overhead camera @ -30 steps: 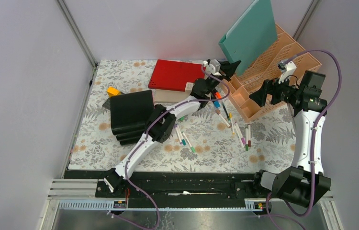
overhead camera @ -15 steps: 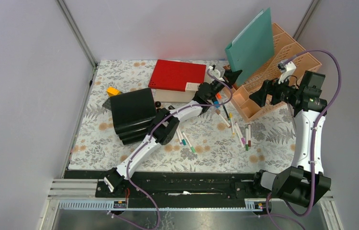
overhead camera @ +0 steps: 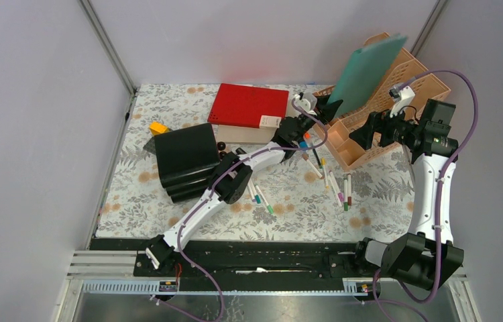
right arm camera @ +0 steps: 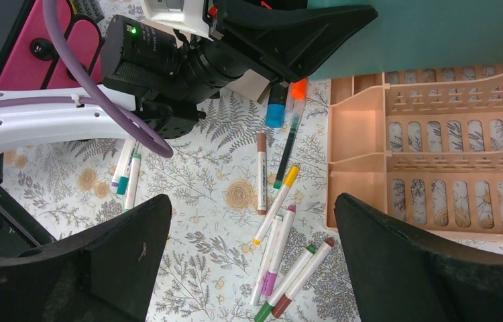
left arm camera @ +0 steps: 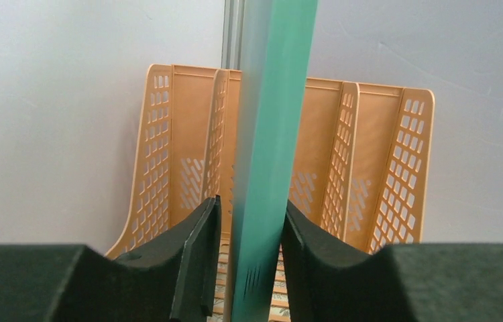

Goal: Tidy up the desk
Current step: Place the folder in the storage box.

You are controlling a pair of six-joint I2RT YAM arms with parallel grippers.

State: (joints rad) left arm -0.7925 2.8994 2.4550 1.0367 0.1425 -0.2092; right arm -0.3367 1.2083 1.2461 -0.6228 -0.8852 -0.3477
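Observation:
The desk (overhead camera: 302, 215) is covered in pale fern-print cloth. My left gripper (overhead camera: 329, 107) is opening around the lower edge of a teal folder (overhead camera: 366, 72) and letting it go, tilted over the peach slotted organizer (overhead camera: 410, 80) at the back right. In the left wrist view the folder (left arm camera: 272, 134) stands edge-on between my fingers (left arm camera: 198, 268), in front of the organizer's dividers (left arm camera: 376, 168). My right gripper (overhead camera: 363, 134) is open and empty, hovering beside the organizer's front corner. Below it (right arm camera: 252, 221) lie several loose markers (right arm camera: 282, 194).
A red notebook (overhead camera: 247, 105) lies on a beige book (overhead camera: 242, 134) at the back. A black folder stack (overhead camera: 185, 161) and a yellow block (overhead camera: 158, 127) are on the left. More markers (overhead camera: 259, 194) lie near the left arm. A black rail (overhead camera: 255, 258) borders the near edge.
My left gripper has lowered the teal folder into the organizer and begun to open. The right arm has not moved.

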